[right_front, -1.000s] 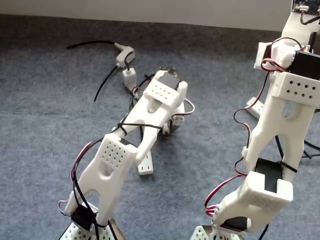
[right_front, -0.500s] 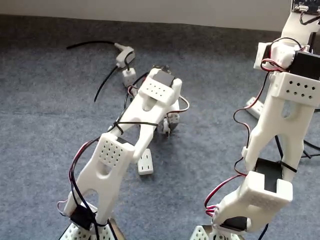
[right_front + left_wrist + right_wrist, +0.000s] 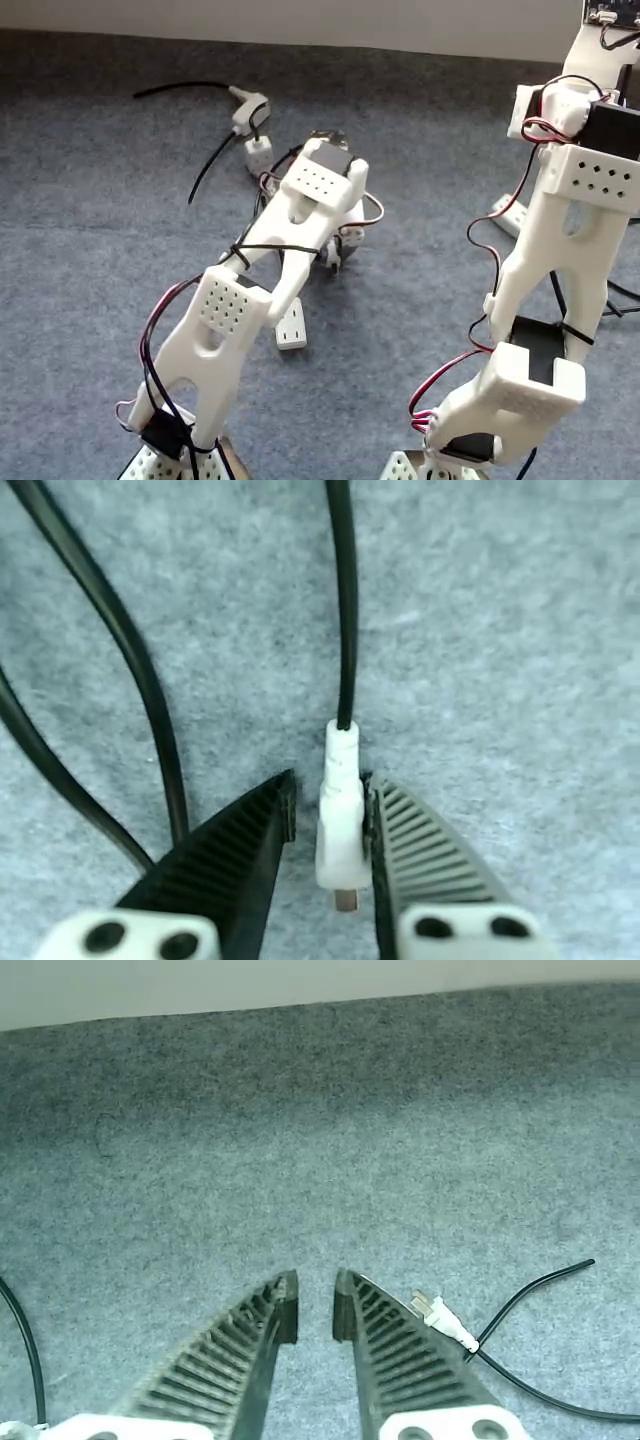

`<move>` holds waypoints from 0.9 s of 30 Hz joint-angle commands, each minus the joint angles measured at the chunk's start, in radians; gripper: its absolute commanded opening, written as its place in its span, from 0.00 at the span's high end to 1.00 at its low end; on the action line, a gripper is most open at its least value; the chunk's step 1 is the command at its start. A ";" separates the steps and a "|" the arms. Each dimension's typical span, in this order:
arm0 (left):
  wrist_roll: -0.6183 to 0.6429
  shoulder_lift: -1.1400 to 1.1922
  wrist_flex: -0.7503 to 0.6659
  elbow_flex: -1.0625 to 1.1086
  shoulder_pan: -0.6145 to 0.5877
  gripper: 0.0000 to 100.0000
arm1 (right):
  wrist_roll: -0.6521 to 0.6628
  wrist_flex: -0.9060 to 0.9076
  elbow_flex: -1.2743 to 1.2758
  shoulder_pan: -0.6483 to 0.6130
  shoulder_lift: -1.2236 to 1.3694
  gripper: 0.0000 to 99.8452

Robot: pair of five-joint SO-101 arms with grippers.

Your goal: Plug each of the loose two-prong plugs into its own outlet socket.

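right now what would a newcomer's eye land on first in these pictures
First, the white plug on its black cord, set between the fingers of the left gripper over the grey carpet. Next, a second loose plug lying on the carpet beside the right gripper, which holds nothing. In the high view, a white outlet block lies by the outstretched left arm.

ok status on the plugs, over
Left gripper open, straddling white plug. Right gripper slightly open, empty, second plug on carpet near it. Black cords close by.
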 commanded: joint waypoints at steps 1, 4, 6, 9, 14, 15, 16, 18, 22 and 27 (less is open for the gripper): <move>-0.005 -0.002 -0.018 -0.013 -0.047 0.92 | -0.003 -0.016 -0.047 0.010 -0.018 0.92; -0.005 -0.002 -0.017 -0.012 -0.045 0.94 | -0.003 -0.016 -0.047 0.010 -0.018 0.92; -0.005 -0.002 -0.015 -0.012 -0.045 0.95 | -0.003 -0.016 -0.047 0.010 -0.018 0.92; -0.005 -0.002 -0.015 -0.012 -0.044 0.99 | -0.003 -0.016 -0.047 0.010 -0.018 0.92; -0.005 -0.002 -0.015 -0.015 -0.028 0.99 | -0.003 -0.016 -0.047 0.010 -0.018 0.92; -0.005 -0.004 -0.020 -0.018 -0.025 0.99 | -0.003 -0.016 -0.047 0.010 -0.018 0.92; -0.002 -0.010 -0.023 -0.019 -0.024 0.99 | -0.003 -0.016 -0.047 0.010 -0.019 0.92; -0.002 -0.012 -0.021 -0.065 -0.024 0.99 | -0.003 -0.016 -0.047 0.012 -0.019 0.92; 0.000 -0.012 0.006 -0.285 -0.024 0.99 | -0.003 -0.016 -0.047 0.012 -0.019 0.92; 0.000 -0.012 0.058 -0.598 -0.015 0.99 | -0.003 -0.016 -0.047 0.012 -0.021 0.92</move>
